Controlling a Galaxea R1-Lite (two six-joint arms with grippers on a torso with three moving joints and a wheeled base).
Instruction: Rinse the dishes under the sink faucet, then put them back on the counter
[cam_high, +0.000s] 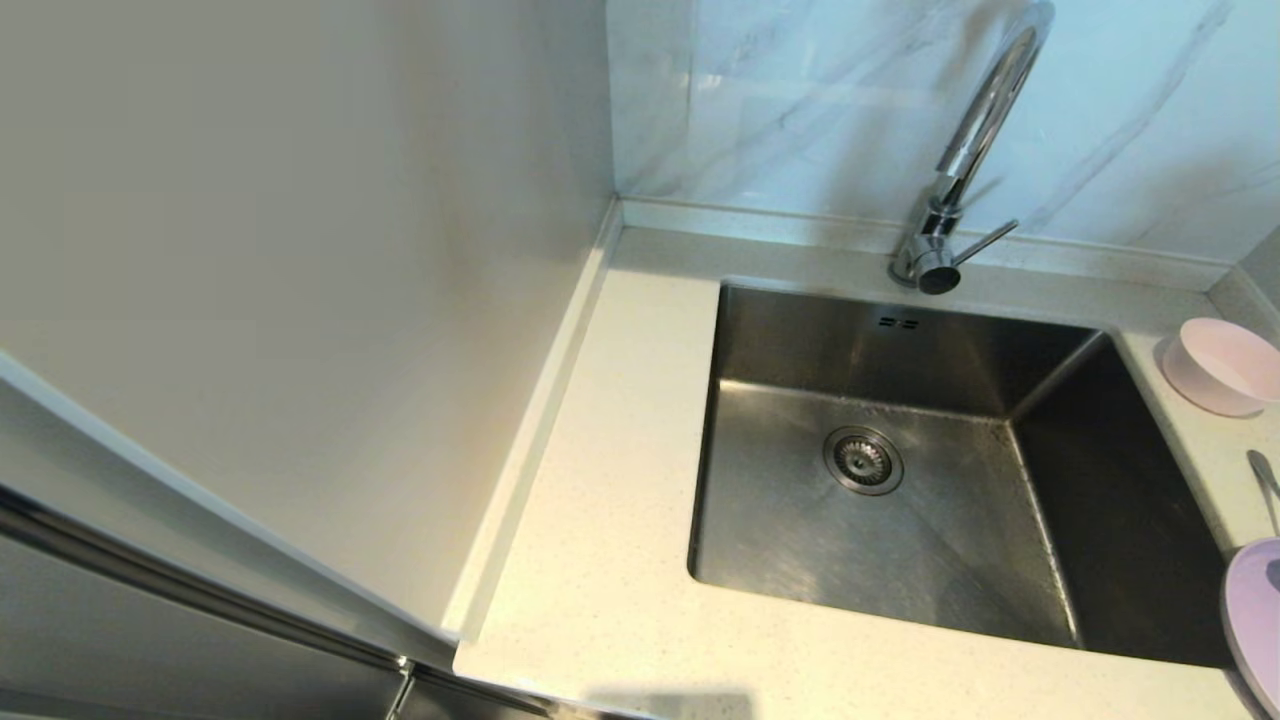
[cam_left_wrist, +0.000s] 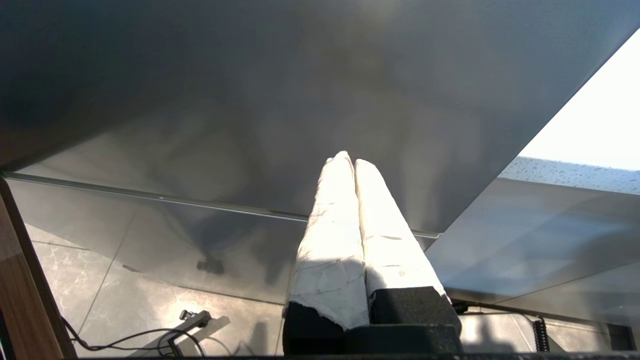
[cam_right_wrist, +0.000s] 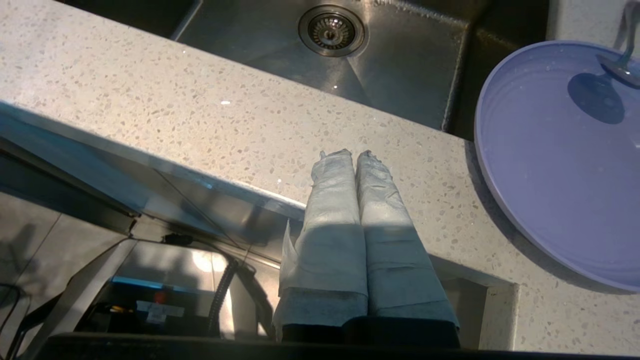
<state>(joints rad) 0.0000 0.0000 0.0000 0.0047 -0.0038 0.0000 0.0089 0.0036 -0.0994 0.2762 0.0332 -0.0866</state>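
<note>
Here, the right gripper (cam_right_wrist: 354, 155) is seen clenched on nothing, fingers pressed together, poised over the counter's (cam_high: 600, 560) front edge, just short of the sink (cam_high: 900, 480). The left gripper (cam_left_wrist: 348, 159), likewise clenched and empty, is parked in front of the counter beside a dark cabinet front. The plate (cam_right_wrist: 565, 165) is set at the counter's right front corner, its rim slightly overhanging the basin, with the spoon (cam_right_wrist: 620, 60) resting on it and the bowl (cam_high: 1222, 365) nearer the right back edge. A nudge to that overhanging rim could likely tip the plate in. Open room is judged ample across the basin; the faucet (cam_high: 965, 170) stands at the back edge.
</note>
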